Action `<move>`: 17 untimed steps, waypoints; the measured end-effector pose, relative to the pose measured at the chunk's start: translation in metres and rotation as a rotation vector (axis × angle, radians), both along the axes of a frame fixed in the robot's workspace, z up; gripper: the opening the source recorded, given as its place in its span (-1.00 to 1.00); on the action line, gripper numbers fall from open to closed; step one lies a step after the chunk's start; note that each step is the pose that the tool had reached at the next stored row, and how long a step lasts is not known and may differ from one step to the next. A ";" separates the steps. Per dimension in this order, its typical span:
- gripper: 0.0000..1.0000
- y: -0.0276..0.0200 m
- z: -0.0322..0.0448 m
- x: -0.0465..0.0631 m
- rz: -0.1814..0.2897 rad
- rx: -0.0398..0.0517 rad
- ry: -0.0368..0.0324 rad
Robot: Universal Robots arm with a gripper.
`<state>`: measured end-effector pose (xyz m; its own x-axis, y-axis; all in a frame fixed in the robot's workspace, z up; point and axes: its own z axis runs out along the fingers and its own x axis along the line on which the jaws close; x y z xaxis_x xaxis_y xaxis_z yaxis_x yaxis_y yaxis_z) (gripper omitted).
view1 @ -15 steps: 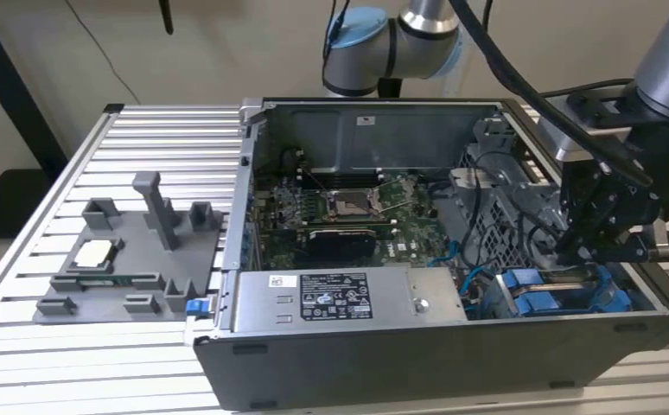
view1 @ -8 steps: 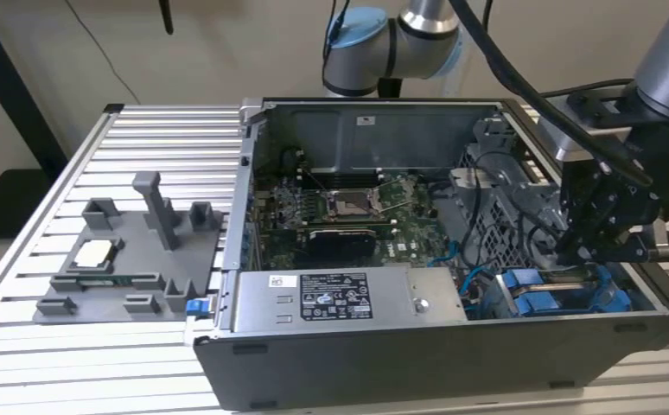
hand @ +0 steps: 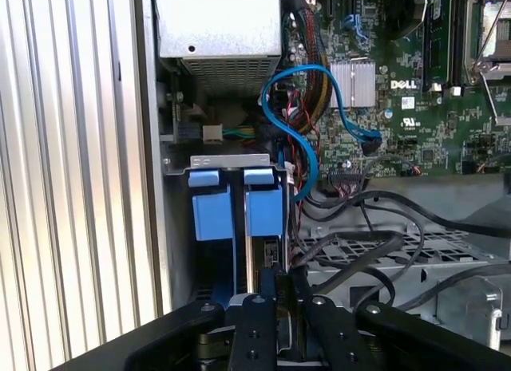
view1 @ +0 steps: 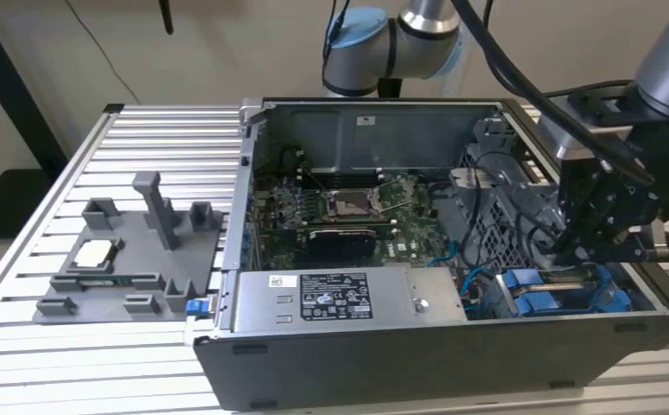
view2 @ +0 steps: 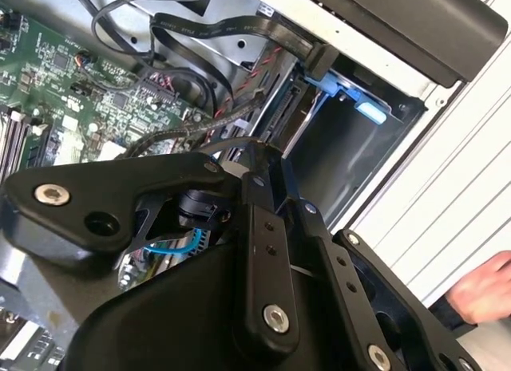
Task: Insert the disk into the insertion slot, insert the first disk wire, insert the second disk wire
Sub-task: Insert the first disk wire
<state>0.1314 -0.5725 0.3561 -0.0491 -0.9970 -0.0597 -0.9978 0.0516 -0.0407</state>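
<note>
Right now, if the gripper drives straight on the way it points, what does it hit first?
Probably the disk, the blue-framed one beside the black cables, seated in the insertion slot directly ahead of the gripper in the first wrist view. Depth is unclear.

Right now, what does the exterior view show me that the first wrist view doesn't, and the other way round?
Exterior view: the grey plastic fixture tray, at the exterior view's left of the computer case. First wrist view: a silver finned heatsink and a small white connector next to the power-supply box. Both: the gripper at the insertion slot with its blue tabs, and the motherboard.
</note>
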 end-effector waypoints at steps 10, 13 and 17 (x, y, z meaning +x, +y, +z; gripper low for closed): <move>-0.62 -0.0001 -0.0002 0.000 0.000 0.0000 0.0346; -0.62 -0.0001 -0.0003 0.000 0.000 0.0000 0.0363; -0.62 -0.0001 -0.0005 0.001 0.000 0.0000 0.0372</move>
<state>0.1326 -0.5726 0.3556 -0.0514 -0.9970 -0.0578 -0.9987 0.0517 -0.0035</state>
